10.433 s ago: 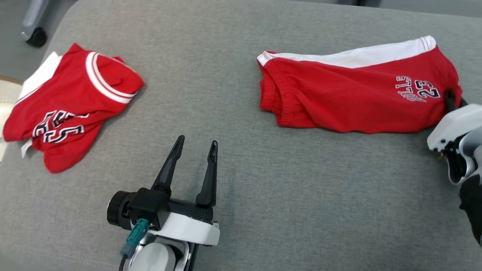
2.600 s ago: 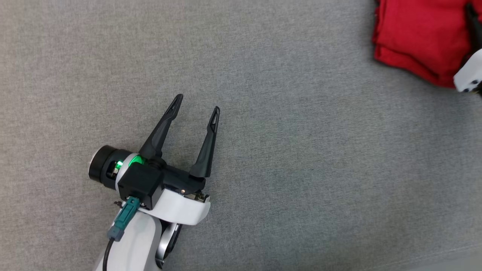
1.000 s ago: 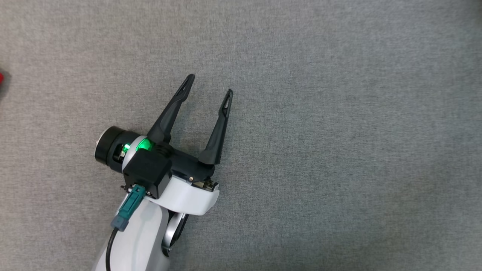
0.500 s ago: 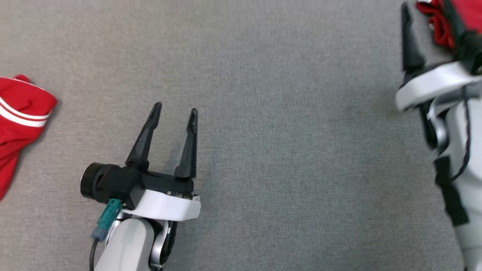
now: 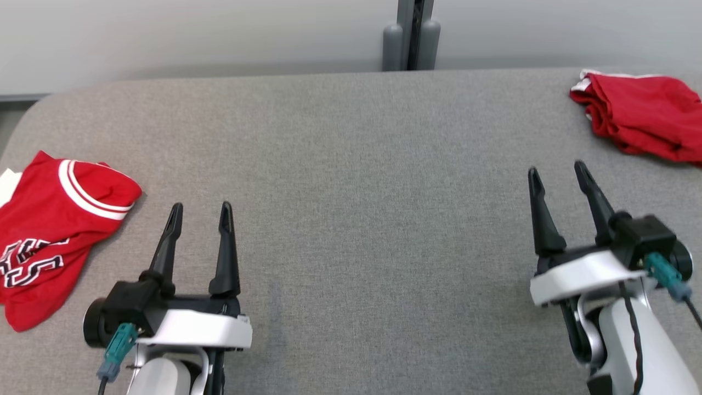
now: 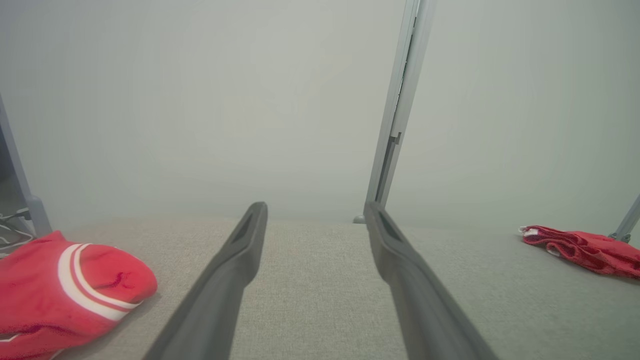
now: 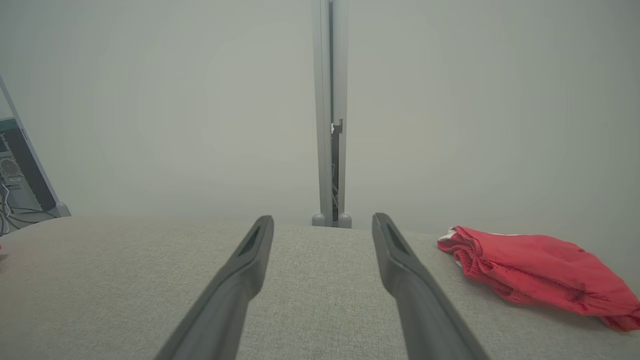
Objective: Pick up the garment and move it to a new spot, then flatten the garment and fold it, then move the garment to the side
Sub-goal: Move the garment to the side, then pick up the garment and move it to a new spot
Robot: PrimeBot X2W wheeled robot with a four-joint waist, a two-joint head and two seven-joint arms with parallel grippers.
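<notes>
a crumpled red jersey (image 5: 55, 219) lies at the left edge of the grey desk (image 5: 351, 164). the left pincer (image 5: 200, 207) hangs just right of it, fingers spread, holding nothing. a grey post (image 5: 410, 33) stands behind the desk's far edge. the right pincer (image 5: 554, 167) is likewise spread and empty. the folded red shorts (image 5: 641, 115) lie at the far right corner, apart from both pincers.
</notes>
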